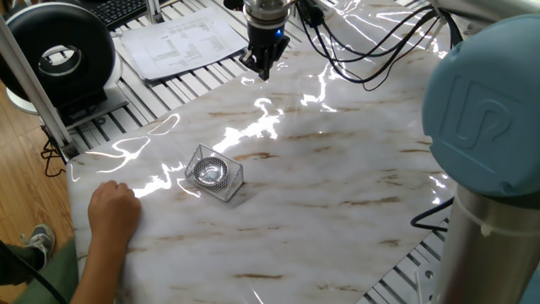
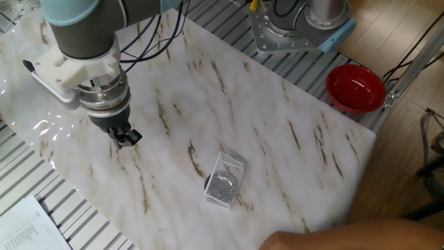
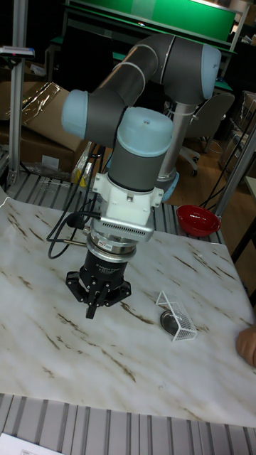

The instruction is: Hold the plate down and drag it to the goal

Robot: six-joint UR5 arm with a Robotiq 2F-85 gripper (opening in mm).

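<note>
Round shiny plate (image 1: 210, 171), apparently inside white mesh rack

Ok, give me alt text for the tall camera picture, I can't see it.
A grey and blue robot arm hangs its gripper just above a marble table, apart from a small silver plate lying against a white mesh rack; a red bowl sits behind.

My gripper (image 1: 264, 71) hangs over the far edge of the marble table (image 1: 337, 194), fingers close together, pointing down, near the printed paper sheet (image 1: 181, 40). The plate (image 1: 210, 171) sits inside the white mesh rack, toward the table's left edge, well apart from me. A person's hand (image 1: 112, 211) rests at the left edge, near the rack but not touching it.
</note>
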